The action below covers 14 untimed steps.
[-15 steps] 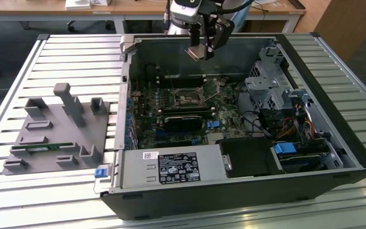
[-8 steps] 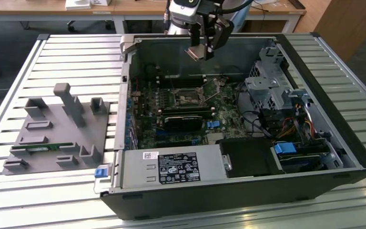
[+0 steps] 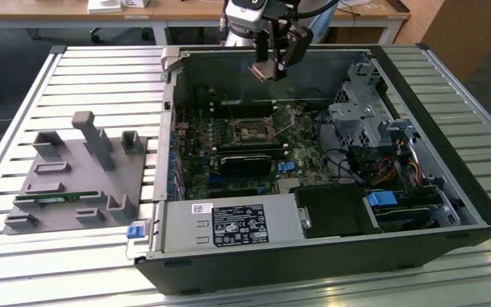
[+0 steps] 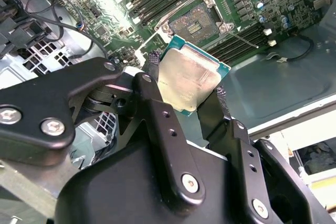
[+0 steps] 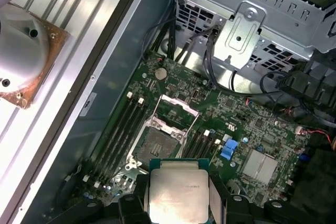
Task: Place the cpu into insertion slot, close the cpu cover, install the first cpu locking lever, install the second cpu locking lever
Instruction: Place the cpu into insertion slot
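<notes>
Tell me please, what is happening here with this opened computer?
A robot arm's gripper holds the cpu by its edges, above the inside of the open computer case. The cpu hangs over the green motherboard, well above the insertion slot and not yet in it. The slot lies bare, and the cpu cover appears to be swung open beside it.

Tool [image 3: 268,66] holds cpu [image 3: 260,71] over open computer case [image 3: 314,265], well above insertion slot [image 3: 250,132]; grey fixture [image 3: 75,182] beside case.
</notes>
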### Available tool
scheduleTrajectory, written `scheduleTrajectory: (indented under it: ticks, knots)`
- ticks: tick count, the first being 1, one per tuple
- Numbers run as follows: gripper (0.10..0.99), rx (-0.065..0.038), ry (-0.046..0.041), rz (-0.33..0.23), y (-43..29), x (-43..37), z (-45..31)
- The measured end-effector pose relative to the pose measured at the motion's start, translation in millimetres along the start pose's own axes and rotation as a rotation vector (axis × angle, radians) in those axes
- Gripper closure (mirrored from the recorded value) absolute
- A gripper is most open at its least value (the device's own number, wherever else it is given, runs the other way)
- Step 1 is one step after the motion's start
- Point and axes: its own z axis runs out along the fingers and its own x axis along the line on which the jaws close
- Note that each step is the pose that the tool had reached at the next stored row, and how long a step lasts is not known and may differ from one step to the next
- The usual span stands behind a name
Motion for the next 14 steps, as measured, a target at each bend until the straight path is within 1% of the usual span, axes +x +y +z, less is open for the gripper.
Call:
scheduleTrajectory:
  ticks: [14]
  knots:
    - [0.545, -0.001, -0.0031, 0.035, -0.4, 0.2, 0.4]
